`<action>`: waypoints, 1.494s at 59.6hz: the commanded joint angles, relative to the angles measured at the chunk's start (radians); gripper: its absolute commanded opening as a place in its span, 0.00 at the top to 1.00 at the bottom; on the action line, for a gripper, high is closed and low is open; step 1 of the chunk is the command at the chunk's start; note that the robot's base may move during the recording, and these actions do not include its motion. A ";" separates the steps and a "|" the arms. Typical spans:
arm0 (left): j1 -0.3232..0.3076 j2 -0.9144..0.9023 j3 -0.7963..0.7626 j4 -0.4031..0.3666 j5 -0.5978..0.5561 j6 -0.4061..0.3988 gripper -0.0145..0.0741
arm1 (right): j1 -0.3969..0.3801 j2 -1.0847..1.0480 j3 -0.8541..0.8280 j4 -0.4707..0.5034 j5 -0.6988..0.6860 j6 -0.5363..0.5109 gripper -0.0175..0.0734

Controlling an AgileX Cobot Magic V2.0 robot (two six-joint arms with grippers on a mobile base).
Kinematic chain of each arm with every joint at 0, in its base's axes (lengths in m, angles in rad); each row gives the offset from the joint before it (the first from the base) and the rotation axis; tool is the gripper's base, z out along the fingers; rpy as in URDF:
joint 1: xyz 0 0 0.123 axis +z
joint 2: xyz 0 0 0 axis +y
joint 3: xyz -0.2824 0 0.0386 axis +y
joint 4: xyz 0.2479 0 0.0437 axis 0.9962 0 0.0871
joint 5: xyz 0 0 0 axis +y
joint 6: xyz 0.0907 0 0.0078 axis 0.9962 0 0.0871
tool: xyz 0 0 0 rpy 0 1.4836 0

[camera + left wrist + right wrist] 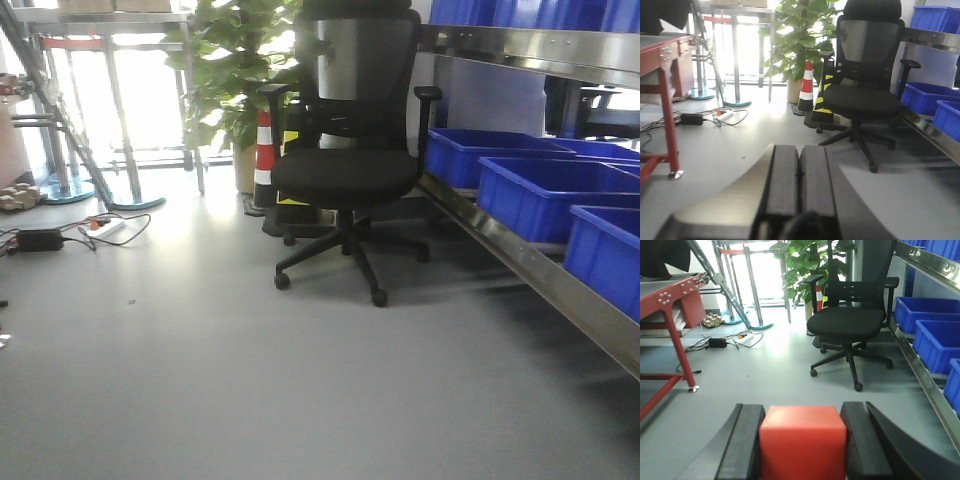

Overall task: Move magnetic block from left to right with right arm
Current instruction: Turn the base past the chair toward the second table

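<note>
Being pinched in the right gripper, the red magnetic block could be dropped if jolted; the left gripper is closed, empty.

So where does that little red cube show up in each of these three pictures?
Front-facing view: not in it.
Left wrist view: not in it.
Right wrist view: bottom centre, the red cube is gripped by the right tool.
Shared landmark: the black office chair stands on the grey floor in all three views.
</note>
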State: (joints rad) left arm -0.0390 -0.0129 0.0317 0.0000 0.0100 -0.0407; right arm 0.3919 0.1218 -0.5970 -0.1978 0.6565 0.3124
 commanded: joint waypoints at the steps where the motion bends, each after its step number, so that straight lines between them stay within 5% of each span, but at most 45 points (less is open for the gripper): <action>1: -0.025 -0.014 0.009 0.000 -0.094 -0.007 0.97 | -0.005 0.017 -0.026 -0.018 -0.093 -0.010 0.71; 89: -0.030 -0.011 0.009 0.000 -0.094 -0.007 0.97 | -0.005 0.018 -0.026 -0.018 -0.093 -0.010 0.71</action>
State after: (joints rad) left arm -0.0653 -0.0129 0.0317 0.0000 0.0100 -0.0407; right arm 0.3919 0.1218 -0.5970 -0.1978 0.6565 0.3124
